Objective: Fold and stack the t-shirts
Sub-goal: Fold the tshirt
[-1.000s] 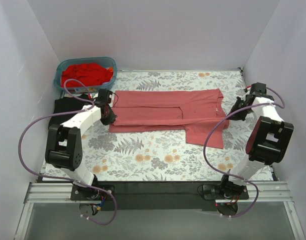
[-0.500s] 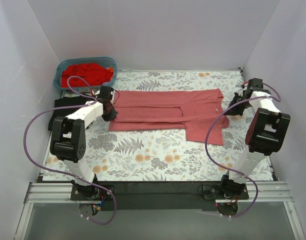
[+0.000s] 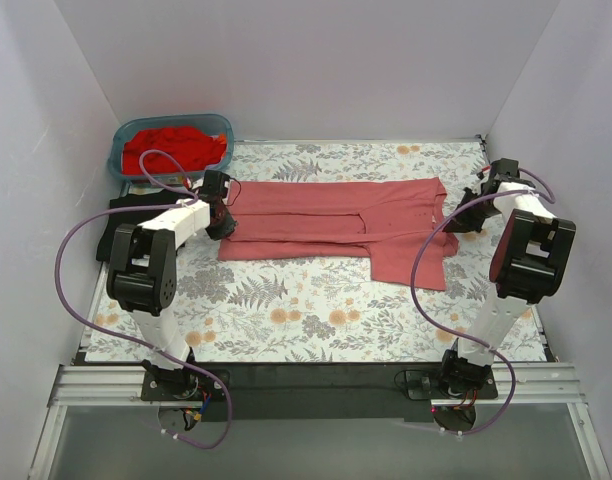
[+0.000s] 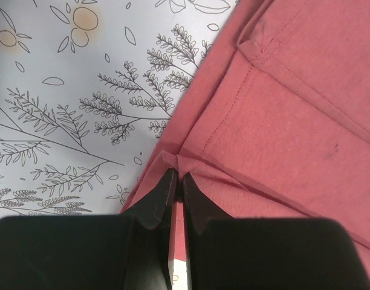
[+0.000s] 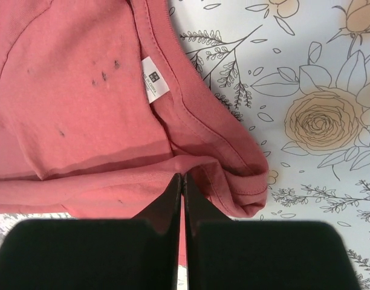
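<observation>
pink shirt point(image 3: 326, 222): soft knit, stitched hems, lying in a long band across floral cover point(image 3: 286, 310) | left gripper point(image 4: 178, 181): low, pinched onto hem corner | right gripper point(image 5: 182, 180): low, pinched onto collar fold | count: 1 pink, 1 black shirt point(image 3: 121, 212), red shirts point(image 3: 176, 148) heaped in bin point(image 3: 116, 160), 2 arms

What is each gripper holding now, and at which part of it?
Both hold the salmon-pink t-shirt. The left gripper pinches a small fold at the hem end. The right gripper pinches the cloth just beside the collar.
</observation>
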### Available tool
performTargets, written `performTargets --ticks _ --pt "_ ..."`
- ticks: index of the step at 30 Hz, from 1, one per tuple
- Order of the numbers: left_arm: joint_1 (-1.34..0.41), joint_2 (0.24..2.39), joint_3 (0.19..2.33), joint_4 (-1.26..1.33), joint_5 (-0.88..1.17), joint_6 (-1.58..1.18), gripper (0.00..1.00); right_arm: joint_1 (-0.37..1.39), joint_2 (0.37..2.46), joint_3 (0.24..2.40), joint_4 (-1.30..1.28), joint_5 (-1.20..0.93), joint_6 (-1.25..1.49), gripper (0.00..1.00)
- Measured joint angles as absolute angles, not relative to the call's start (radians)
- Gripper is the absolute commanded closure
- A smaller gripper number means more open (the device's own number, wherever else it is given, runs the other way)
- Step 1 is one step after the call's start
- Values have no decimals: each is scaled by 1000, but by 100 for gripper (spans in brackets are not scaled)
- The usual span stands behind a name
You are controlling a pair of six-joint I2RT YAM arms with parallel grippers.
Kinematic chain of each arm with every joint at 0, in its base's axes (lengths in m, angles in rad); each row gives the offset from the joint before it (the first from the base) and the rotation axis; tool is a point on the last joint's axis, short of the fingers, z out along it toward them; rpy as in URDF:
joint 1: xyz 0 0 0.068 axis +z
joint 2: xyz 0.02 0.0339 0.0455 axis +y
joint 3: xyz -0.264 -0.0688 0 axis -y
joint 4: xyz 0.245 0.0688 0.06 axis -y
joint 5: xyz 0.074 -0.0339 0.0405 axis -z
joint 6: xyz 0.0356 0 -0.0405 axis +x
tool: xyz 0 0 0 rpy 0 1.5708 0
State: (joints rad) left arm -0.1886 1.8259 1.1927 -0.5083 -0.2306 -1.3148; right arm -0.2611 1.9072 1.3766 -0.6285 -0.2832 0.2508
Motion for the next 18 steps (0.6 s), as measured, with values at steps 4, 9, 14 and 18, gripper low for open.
performTargets --ticks 4,9,14,18 --pt "-189 1827 1193 -500 -237 -1315 100 -257 1914 1377 -619 -283 250 97" --pt "-189 1827 1194 -493 -242 -1315 100 -252 1914 1377 -606 -283 240 96" --pt "-189 1827 1194 -488 -244 -1313 100 -252 1914 1377 -599 -283 236 96" --pt "-189 1827 1194 -486 -245 -1313 100 -252 1915 1377 -589 -284 236 96"
